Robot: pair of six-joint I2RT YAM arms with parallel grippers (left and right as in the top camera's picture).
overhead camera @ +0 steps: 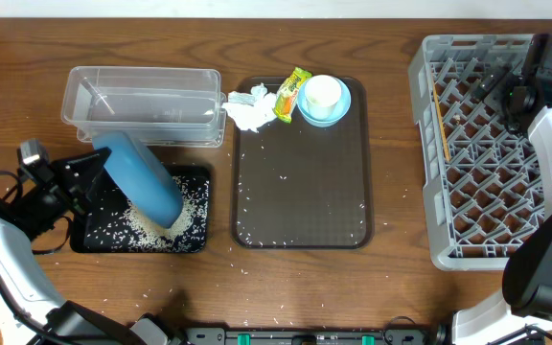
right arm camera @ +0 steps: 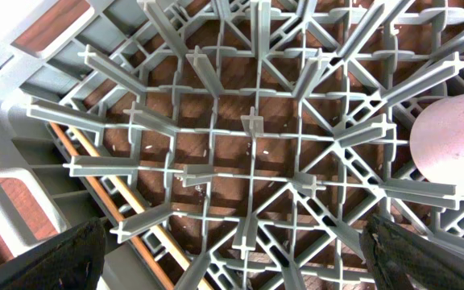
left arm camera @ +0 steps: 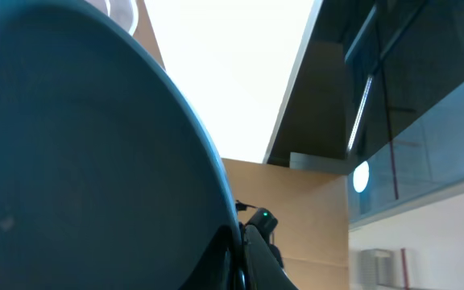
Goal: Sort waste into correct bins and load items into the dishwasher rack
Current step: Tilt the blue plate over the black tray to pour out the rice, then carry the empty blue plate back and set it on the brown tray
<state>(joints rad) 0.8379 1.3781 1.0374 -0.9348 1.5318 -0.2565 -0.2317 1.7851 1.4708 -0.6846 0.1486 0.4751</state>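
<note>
While the left tool (overhead camera: 94, 177) clamps the dark blue plate (overhead camera: 142, 182) tilted over the black tray (overhead camera: 89, 240), hiding some rice (overhead camera: 156, 226), the right tool (right arm camera: 236, 242) hangs spread wide, empty, above the dishwasher rack (right arm camera: 252, 125).

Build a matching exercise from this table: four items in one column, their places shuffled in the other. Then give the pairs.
Items
1. blue plate
2. white cup
3. chopsticks
4. white tissue

Places
A. lying in the grey rack, along its left side
B. at the upper-left corner of the brown tray
C. tilted over the black tray
D. standing in the light blue bowl

Pairs: 1-C, 2-D, 3-A, 4-B
</note>
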